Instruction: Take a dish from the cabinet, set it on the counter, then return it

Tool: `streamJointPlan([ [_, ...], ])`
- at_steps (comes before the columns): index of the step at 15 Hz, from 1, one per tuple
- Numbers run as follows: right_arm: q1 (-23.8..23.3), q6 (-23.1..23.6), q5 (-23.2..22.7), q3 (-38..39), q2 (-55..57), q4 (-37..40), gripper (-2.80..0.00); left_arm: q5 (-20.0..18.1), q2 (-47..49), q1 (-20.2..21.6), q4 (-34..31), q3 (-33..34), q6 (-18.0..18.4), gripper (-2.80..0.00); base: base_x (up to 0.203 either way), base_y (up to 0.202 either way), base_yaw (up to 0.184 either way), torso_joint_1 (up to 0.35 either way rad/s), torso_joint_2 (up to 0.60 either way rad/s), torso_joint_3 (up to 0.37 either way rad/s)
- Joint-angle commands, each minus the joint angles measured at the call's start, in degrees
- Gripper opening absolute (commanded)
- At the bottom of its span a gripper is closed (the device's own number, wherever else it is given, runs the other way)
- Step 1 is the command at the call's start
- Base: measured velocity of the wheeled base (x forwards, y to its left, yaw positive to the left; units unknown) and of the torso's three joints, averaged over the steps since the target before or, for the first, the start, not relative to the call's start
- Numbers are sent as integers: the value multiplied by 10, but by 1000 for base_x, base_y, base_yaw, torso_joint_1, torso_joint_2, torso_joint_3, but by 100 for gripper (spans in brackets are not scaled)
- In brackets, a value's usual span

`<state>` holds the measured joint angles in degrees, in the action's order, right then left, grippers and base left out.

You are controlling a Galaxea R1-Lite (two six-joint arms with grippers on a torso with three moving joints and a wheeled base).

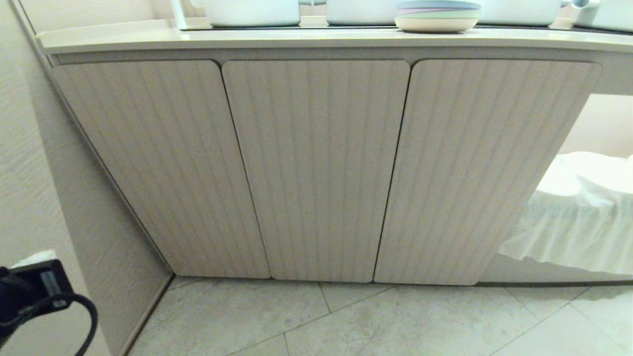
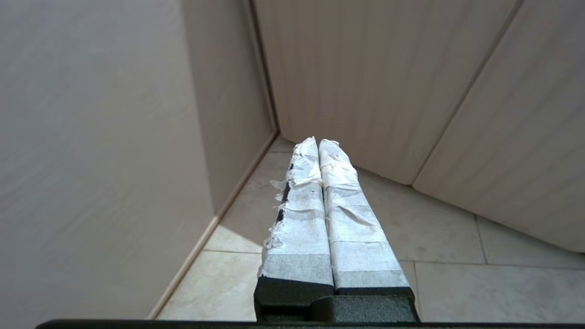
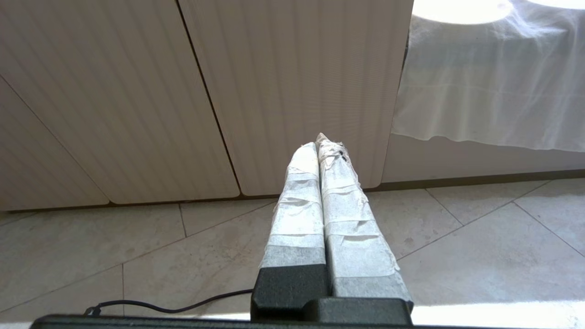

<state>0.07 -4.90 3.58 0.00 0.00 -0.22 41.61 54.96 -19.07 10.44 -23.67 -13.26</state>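
Observation:
The cabinet (image 1: pixel 316 168) fills the head view with its three fluted beige doors all closed. The dish is hidden. The cream counter (image 1: pixel 198 39) runs along the top above the doors. My left arm (image 1: pixel 34 291) shows at the lower left, close to the side wall. In the left wrist view my left gripper (image 2: pixel 318 142) is shut and empty, its taped fingers pressed together, pointing at the floor corner below the leftmost door (image 2: pixel 365 91). My right gripper (image 3: pixel 317 144) is shut and empty too, low over the tiles in front of the rightmost door (image 3: pixel 297 82).
A blue-topped stack of pastel plates (image 1: pixel 437 17) and white pots (image 1: pixel 252 12) stand on the counter. A side wall (image 1: pixel 29 148) closes the left. A white cloth-draped object (image 1: pixel 573 217) sits right of the cabinet. A black cable (image 3: pixel 160 308) lies on the tiled floor (image 1: pixel 395 321).

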Motion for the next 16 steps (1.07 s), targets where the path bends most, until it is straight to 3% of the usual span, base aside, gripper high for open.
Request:
streamJointPlan([
  [1,0,0,0,0,0,0,-280,-88,-67,66,1,12,23,-280,0,0,0,0,0,0],
  [4,0,0,0,0,0,0,-280,-259,-144,152,5,29,87,-280,0,0,0,0,0,0],
  [8,0,0,0,0,0,-1,-280,-367,-258,189,7,120,190,-280,0,0,0,0,0,0],
  [10,0,0,0,0,0,0,-280,-396,-316,207,7,171,228,-280,0,0,0,0,0,0],
  [13,0,0,0,0,0,0,-280,-407,-389,219,6,224,264,-280,0,0,0,0,0,0],
  [16,0,0,0,0,0,0,-280,-408,-430,200,-2,237,274,-280,0,0,0,0,0,0],
])
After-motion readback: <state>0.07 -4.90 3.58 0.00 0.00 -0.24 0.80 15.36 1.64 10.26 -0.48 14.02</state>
